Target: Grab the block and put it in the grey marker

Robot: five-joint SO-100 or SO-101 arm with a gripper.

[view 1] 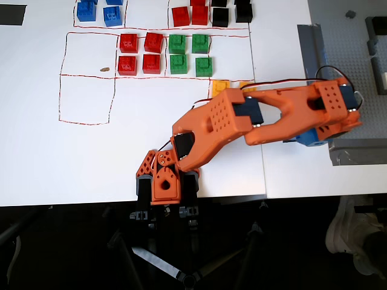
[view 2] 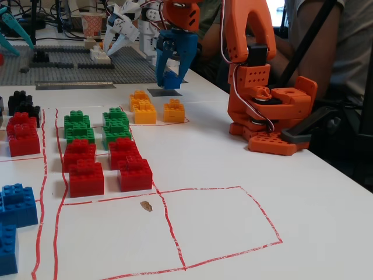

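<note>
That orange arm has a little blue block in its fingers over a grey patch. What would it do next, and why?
Probably open the gripper and let go. In the fixed view the small blue plastic block sits between the blue fingers, at or just above the flat dark-grey tape patch; I cannot tell whether it touches. If a gap remains, easing down slightly first seems safer.

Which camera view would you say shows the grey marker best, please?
The fixed view: the grey marker lies flat beyond the yellow blocks, with the gripper directly over it. In the overhead view the arm covers that spot.
</note>
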